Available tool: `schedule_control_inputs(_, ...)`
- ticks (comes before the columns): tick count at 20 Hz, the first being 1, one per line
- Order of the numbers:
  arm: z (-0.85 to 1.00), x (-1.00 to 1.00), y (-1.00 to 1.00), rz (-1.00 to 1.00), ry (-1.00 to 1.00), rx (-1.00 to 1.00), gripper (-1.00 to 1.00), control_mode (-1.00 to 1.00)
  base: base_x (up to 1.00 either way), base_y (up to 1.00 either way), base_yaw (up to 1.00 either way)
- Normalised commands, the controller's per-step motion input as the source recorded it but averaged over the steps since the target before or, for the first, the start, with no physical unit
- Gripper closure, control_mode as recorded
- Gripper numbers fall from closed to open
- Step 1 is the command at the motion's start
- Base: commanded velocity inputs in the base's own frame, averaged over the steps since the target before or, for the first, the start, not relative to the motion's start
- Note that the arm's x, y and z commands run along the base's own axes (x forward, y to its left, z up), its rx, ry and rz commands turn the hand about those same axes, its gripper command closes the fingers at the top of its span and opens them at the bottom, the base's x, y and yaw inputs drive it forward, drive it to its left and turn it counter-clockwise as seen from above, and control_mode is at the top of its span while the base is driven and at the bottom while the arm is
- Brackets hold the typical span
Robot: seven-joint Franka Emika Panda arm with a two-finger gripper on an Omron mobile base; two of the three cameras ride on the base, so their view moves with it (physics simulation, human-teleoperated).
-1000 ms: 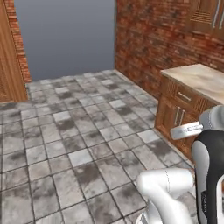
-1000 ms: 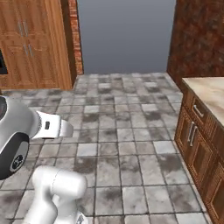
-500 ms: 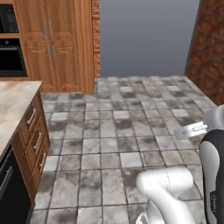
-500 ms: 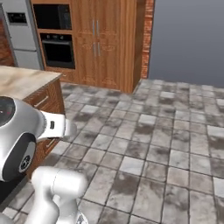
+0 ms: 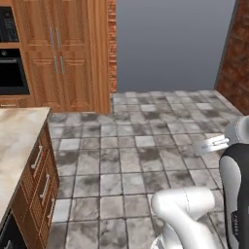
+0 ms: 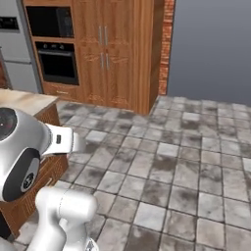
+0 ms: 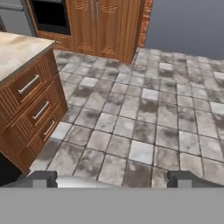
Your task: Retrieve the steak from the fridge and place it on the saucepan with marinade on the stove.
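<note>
Standing at far left, the grey steel fridge is closed.

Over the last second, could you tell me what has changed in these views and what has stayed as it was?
The base has turned, so the whole view swung: the brick wall and right-hand counter left the picture, and the wooden cabinets, wall oven, grey fridge and drawer counter came in. Nothing was grasped or released. The gripper stays open and empty, arm folded.

You only get a sliver of the fridge at the right base view's left edge, and the counter runs off the left base view's frame.
</note>
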Motion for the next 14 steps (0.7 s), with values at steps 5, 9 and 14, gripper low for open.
schedule_control_inputs(5, 0.00, 0.00, 0.00, 0.00, 0.00, 0.00, -1.00, 1.00, 1.00, 0.11, -0.02)
schedule_control_inputs(9, 0.00, 0.00, 0.00, 0.00, 0.00, 0.00, -1.00, 1.00, 1.00, -0.33, 0.02)
schedule_control_inputs(14, 0.00, 0.00, 0.00, 0.00, 0.00, 0.00, -1.00, 1.00, 1.00, -0.16, 0.02)
